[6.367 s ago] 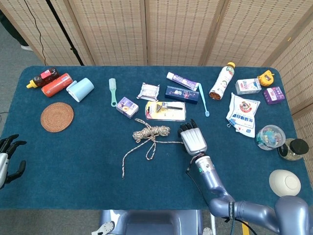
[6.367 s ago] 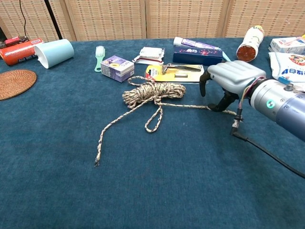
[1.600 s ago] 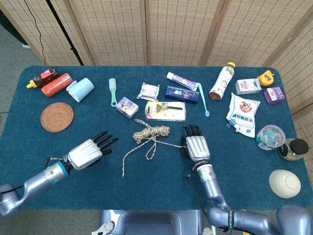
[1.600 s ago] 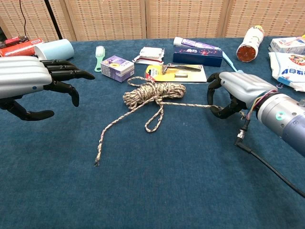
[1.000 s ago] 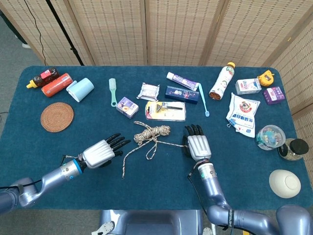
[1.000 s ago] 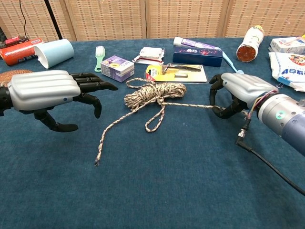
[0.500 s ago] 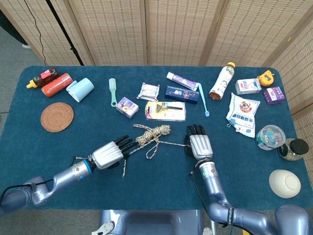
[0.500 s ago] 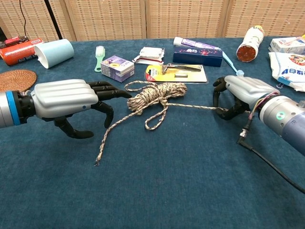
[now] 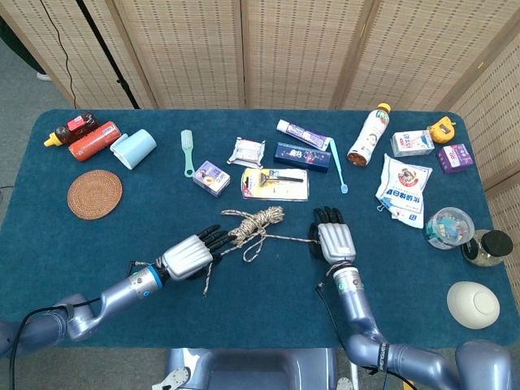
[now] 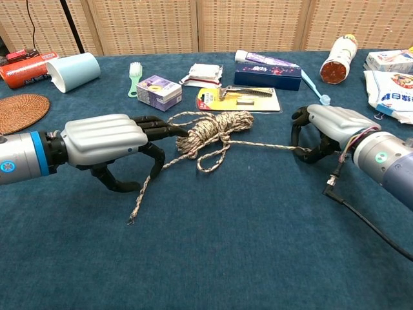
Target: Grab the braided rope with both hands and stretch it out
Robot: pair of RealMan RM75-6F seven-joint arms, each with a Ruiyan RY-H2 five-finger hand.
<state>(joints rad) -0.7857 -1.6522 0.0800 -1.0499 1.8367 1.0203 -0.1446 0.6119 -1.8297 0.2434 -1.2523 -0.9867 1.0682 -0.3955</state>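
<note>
A blue cloth covered the table (image 9: 268,309), backed by woven cane screens (image 9: 276,49). Left of the rope the left hand (image 10: 106,139) lay with fingers spread, reaching over a loose strand and touching the bundle; whether it gripped anything could not be told. The right hand (image 10: 326,129) curled around the strand running from the bundle. The braided rope (image 10: 216,132) sat mid-table. Toward the far edge lay a razor pack (image 9: 275,184), a toothpaste box (image 9: 301,156) and a blue cup (image 9: 134,149).

Half a second earlier the left hand was farther left, short of the bundle.
</note>
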